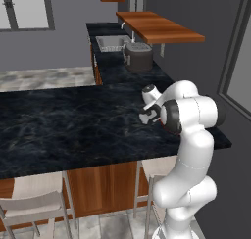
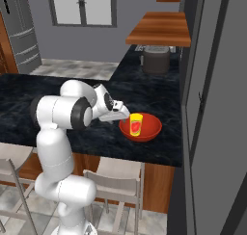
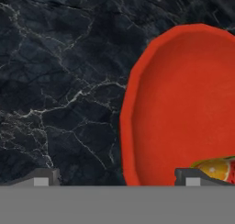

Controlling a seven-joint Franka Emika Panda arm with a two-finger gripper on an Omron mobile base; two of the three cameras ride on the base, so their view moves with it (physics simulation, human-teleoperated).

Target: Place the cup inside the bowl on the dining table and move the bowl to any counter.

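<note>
The first half of my task looks done. The yellow cup [image 2: 136, 124], with its red mark, stands upright inside the red bowl [image 2: 146, 131], and the bowl rests on the black marble dining table [image 2: 96, 137], close to the table's near edge and toward its right end in the right base view.

My gripper [image 2: 123, 114] is just to the left of the bowl, at about the height of the rim, and its two fingers are spread wide apart with nothing between them. In the hand view one fingertip [image 3: 43, 178] is over the bare marble and the other is over the inside of the bowl [image 3: 183, 103], so the bowl's near rim lies between them. A small part of the cup [image 3: 216, 169] shows at the bottom right of that view. I cannot tell if a finger already touches the rim.

What is left is the second half: to grasp the bowl, lift it with the cup inside, and carry it to a counter. The black counter [image 2: 126, 65] with the dark grey cooker pot [image 2: 156, 58] lies farther back, under the wooden shelf [image 2: 159, 29]. I judge that the cup could tip over if I tilt the bowl while lifting it.
</note>
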